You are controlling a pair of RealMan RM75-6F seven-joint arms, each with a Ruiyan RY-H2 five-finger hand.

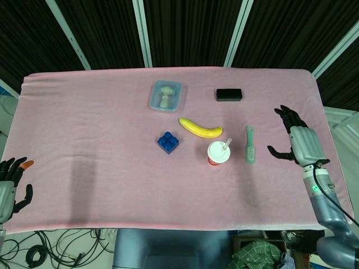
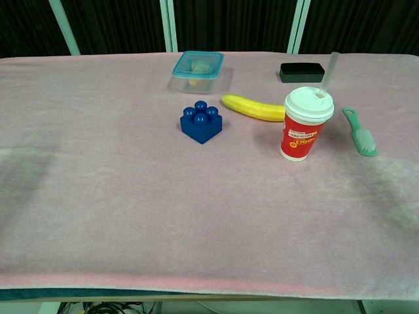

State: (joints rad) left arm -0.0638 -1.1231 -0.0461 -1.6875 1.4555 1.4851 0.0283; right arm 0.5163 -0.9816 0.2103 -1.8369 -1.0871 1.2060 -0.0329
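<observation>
left hand: at the near left corner, fingers over the table's left edge, spread and holding nothing; the chest view does not show it.
right hand: over the right part of the cloth, fingers apart and lightly curled, empty — its nearest thing is the brush, just beside it on its inner side, not touching.
small green plastic brush with white bristles: lies flat on the pink cloth covering the table, handle pointing toward the far edge, bristle head nearer. It looks light and stiff; the thin handle sits low on the cloth, so a pinch across the handle's sides seems the surest hold, though the soft cloth may give under the fingertips.
red paper cup with white lid and clear straw: stands upright just left of the brush, apart from it. Judged light and top-heavy — the walls would likely crush under a hard squeeze, and the straw leans to the right.
blue toy brick with round studs: left of the cup, near it; rigid, easy to grasp by its flat sides.
yellow banana: just beyond the cup, lying crosswise; soft-skinned, prone to bruising.
clear box with a light blue lid: farther back, something pale inside.
black rectangular block: farthest back, right of the box.
</observation>
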